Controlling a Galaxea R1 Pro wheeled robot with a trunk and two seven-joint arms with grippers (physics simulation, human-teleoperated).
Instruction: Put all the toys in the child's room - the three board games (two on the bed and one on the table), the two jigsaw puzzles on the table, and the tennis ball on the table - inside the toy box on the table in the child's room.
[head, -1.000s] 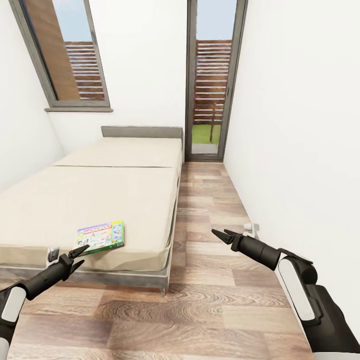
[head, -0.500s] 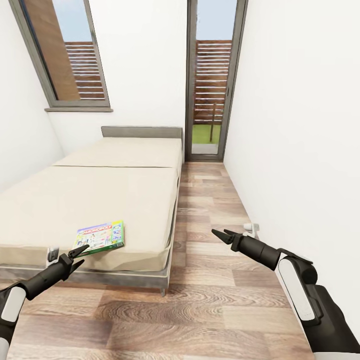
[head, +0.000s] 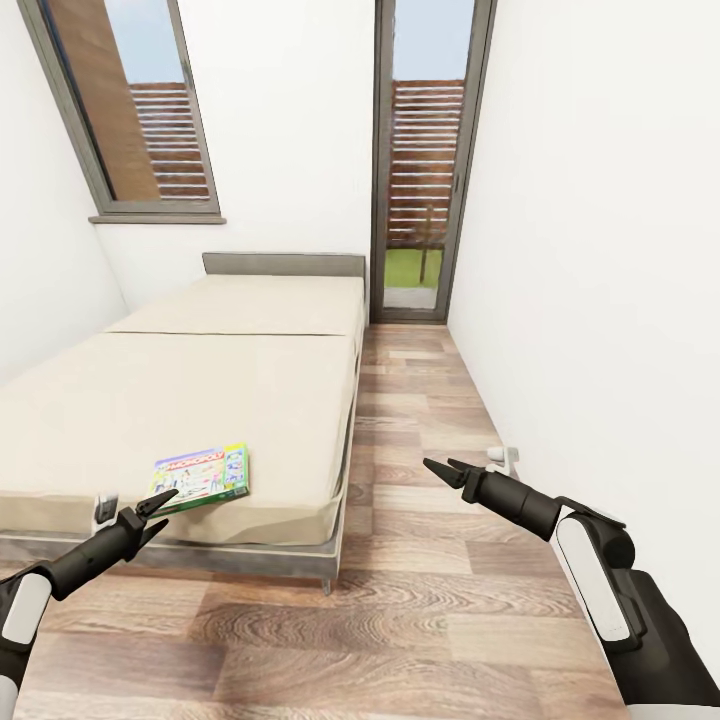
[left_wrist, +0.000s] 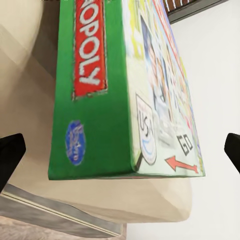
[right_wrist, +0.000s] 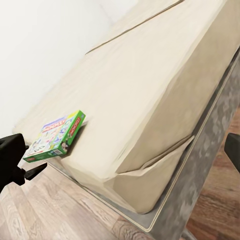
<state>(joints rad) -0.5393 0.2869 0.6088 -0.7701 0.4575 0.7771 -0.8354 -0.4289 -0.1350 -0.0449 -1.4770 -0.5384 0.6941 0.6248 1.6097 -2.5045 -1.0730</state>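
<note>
Board game (head: 200, 476) lies flat on the bed (head: 200, 390), at the near corner by the foot edge. Long axis runs roughly 8-to-2 o'clock in the head view; green spine faces the robot. Left gripper (head: 160, 508) sits just short of the box's near edge at 7 o'clock from it, fingers spread, nothing held. Right gripper (head: 444, 468) hovers over the wood floor (head: 420, 600) at 3 o'clock of the bed, fingers spread, nothing held.
</note>
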